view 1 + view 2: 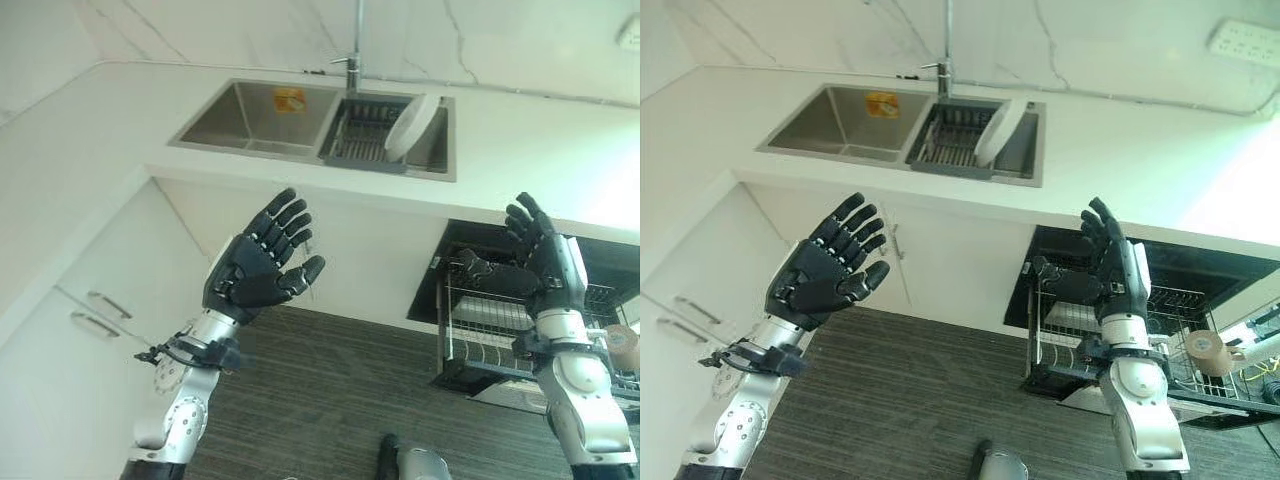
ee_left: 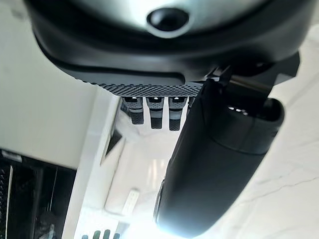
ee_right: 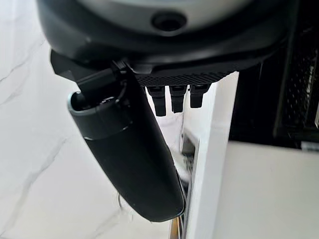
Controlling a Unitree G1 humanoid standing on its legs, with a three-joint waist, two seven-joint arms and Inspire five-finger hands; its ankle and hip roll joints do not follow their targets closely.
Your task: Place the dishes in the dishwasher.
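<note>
A white plate (image 1: 412,126) leans upright in a dark drying rack (image 1: 358,133) in the right basin of the steel sink (image 1: 250,115). Below the counter at the right, the dishwasher (image 1: 1200,265) stands open with its wire rack (image 1: 1070,325) pulled out. My left hand (image 1: 255,268) is raised in front of the cabinet below the sink, fingers straight and empty. Over the dishwasher rack my right hand (image 1: 530,262) is also held up, open and holding nothing. Both hands are well below and apart from the plate.
A tap (image 1: 353,62) rises behind the sink. White cabinet drawers with handles (image 1: 100,312) run along the left. A roll of tape (image 1: 1206,352) rests at the dishwasher's right. A wall socket (image 1: 1243,40) sits at the upper right. Dark floor (image 1: 910,400) lies below.
</note>
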